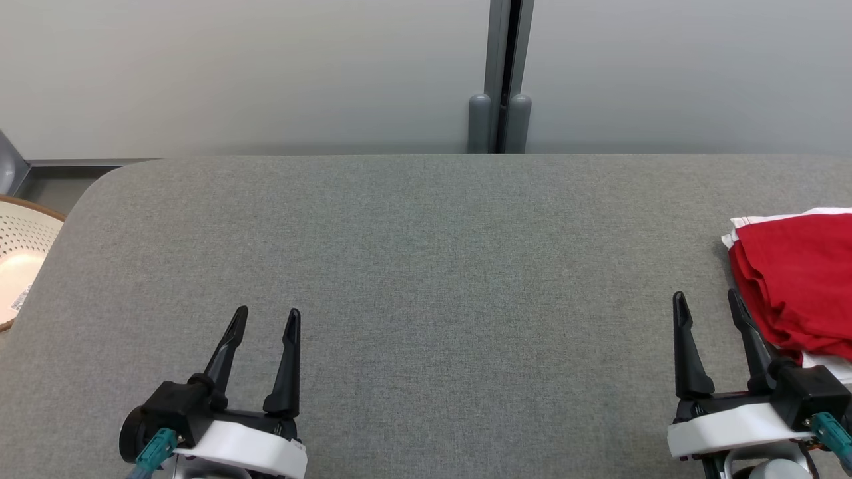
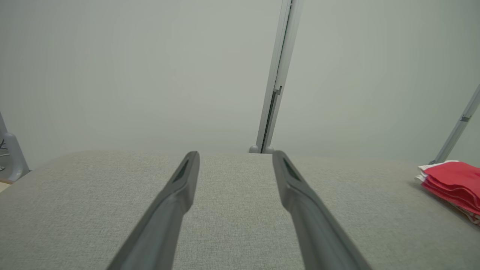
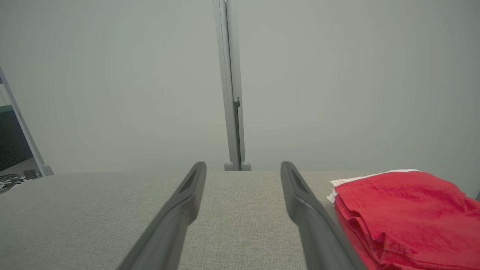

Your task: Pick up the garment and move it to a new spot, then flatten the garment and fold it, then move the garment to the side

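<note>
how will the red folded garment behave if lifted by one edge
Probably floppy: the red garment lies in soft, wavy-edged layers, so a lifted edge would likely unfold and droop. It looks like thin cloth, so likely light. Pushed across the textured grey table, it may bunch rather than slide.

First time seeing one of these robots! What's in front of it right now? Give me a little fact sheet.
Surface: grey table, fabric-covered
Clothing: red garment, folded, at the table's right edge; white cloth showing at its edges
Left arm: left gripper open, empty, over the table's near left
Right arm: right gripper open, empty, right beside the garment
Off the table, left: pale perforated basket
</note>
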